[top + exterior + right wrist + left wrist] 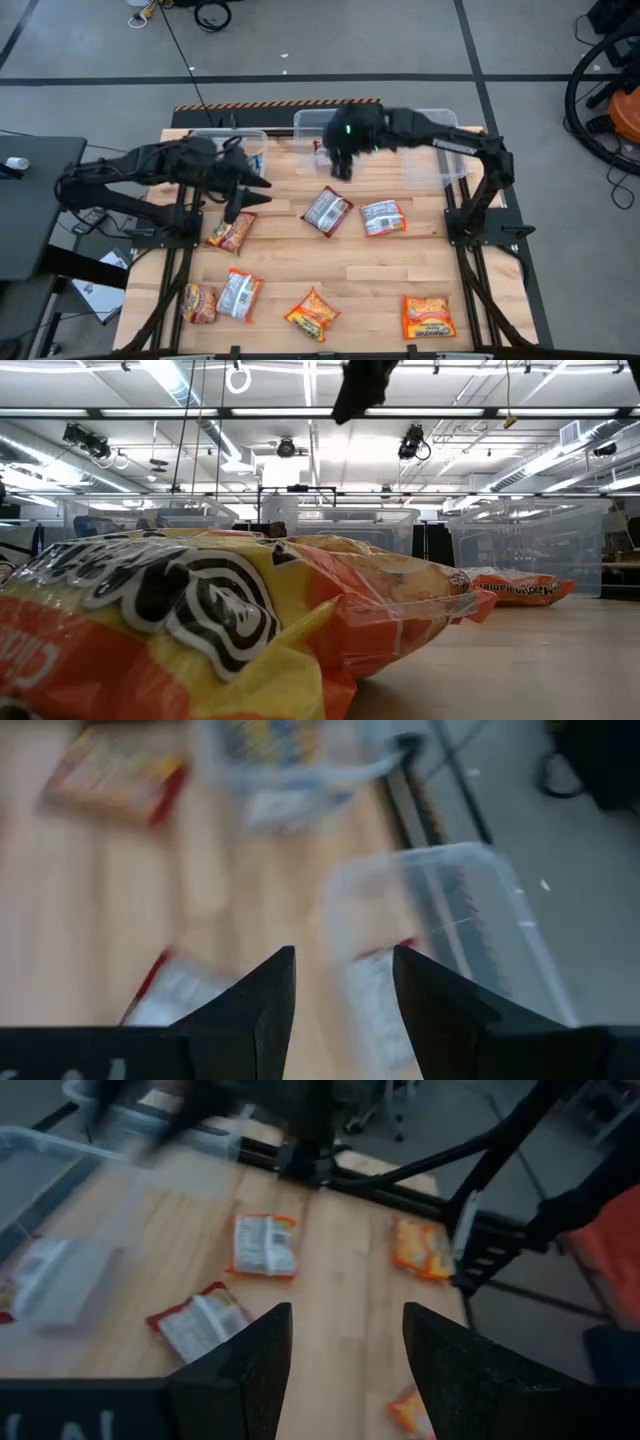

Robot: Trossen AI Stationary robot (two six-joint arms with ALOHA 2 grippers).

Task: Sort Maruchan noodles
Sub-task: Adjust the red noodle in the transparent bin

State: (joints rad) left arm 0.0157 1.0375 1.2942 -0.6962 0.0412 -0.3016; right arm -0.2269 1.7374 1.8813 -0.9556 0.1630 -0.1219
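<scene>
Wood table [340, 270]; scattered noodle packets [327, 211]; grey floor [400, 40].

I am seeing orange-yellow flat plastic noodle packets [428, 317], dark red-silver flat packets [327, 211], and the pale striped wooden tabletop [340, 265].

Overhead cam looks straight down on the tabletop [340, 265]; low cam sits at its surface, nose against an orange packet [200, 630] both share.
</scene>
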